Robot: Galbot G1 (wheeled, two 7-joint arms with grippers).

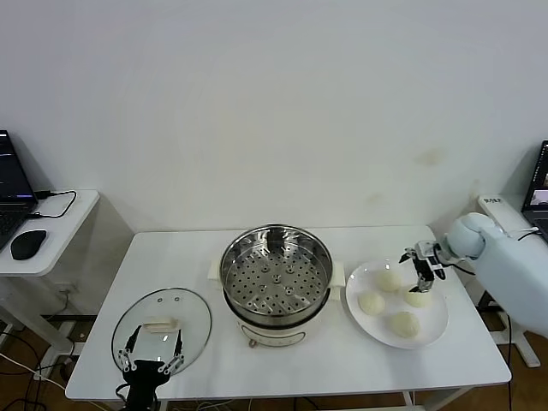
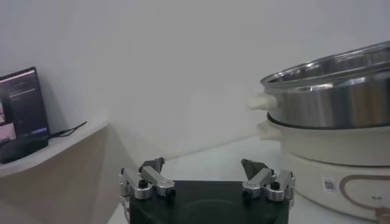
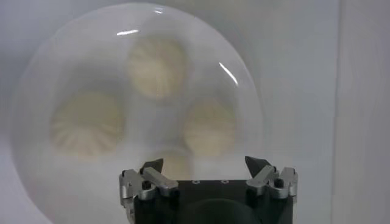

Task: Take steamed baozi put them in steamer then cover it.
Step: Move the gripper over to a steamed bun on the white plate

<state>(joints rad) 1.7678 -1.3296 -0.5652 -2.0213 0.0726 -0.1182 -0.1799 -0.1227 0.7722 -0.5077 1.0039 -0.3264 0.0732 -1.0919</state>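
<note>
Four baozi (image 1: 395,301) wait on the plate (image 1: 437,327); steamer (image 1: 276,272) empty, cover (image 1: 190,324) off, right gripper (image 1: 419,267) above, jaws apart.

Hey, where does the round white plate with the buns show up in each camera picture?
Head view: round white plate right of the shiny steel steamer basket.
Left wrist view: not in it.
Right wrist view: plate fills the left two thirds of the picture.
Shared landmark: the four cream-white buns.
</note>
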